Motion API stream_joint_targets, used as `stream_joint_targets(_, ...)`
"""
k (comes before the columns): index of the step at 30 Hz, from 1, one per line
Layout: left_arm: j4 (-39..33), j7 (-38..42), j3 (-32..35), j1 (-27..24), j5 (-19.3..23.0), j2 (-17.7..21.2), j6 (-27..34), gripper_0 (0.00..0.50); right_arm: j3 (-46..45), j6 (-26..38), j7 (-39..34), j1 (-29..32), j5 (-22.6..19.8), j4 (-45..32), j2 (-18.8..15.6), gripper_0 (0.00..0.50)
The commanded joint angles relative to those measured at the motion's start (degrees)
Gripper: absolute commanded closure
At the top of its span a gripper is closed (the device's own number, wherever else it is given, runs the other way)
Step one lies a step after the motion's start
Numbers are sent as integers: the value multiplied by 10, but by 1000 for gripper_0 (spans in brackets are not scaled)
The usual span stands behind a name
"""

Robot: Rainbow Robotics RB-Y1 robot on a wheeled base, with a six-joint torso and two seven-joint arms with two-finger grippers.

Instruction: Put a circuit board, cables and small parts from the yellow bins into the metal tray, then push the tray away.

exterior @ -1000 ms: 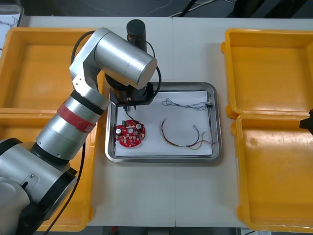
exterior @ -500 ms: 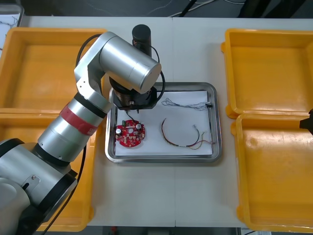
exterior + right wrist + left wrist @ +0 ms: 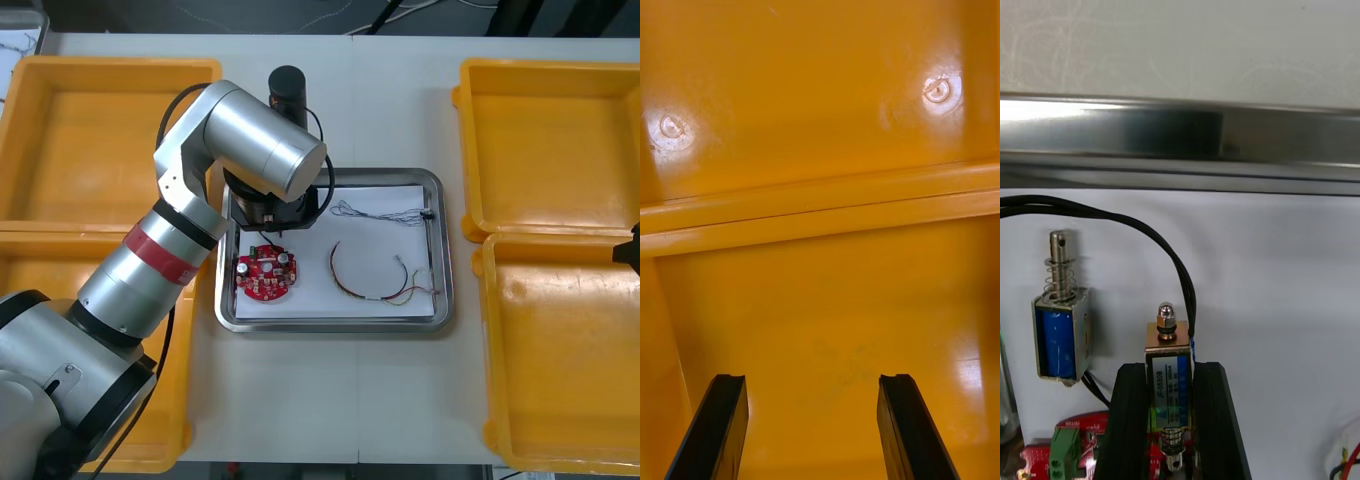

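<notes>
My left end effector (image 3: 1171, 390) is over the far-left corner of the tray (image 3: 330, 322), fingers clamped on the sides of a small metal part (image 3: 1166, 349). The part stands upright between them with its capped tip poking out past the fingertips. I'd guess I'm gripping it by the flat sides so it comes down straight and doesn't roll.

A second small metal part (image 3: 1061, 330) lies on the white liner just beside it. A black cable (image 3: 1150, 232) loops from there around behind the one I'm holding, so I reckon the two are wired together. That would explain setting it down close by. The circuit board (image 3: 266, 275) sits near the tray's front-left. The red and yellow cable (image 3: 370, 285) and a thin twisted cable (image 3: 380, 213) are spread out to the right, well apart from my drop spot.

My right end effector (image 3: 811, 427) hangs over one of the yellow bins (image 3: 545, 130) on its side, fingers wide apart, holding nothing.

The table (image 3: 330, 400) is pale and flat. Past its far edge is dark floor with some loose wires.
</notes>
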Motion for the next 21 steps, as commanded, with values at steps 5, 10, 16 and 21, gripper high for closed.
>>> stream_joint_targets(5,8,-56,-12,3,-13,-17,-19,500,-13,2,-12,8,-4,-19,-22,0)
stream_joint_targets(10,8,-56,-12,3,-13,-16,-19,500,-13,2,-12,8,-4,-19,-22,0)
stream_joint_targets(16,8,-56,-12,3,-14,-16,-19,461,-13,2,-12,8,-4,-19,-22,0)
stream_joint_targets(21,8,-56,-12,3,-13,-16,-19,368,-13,2,-12,8,-4,-19,-22,0)
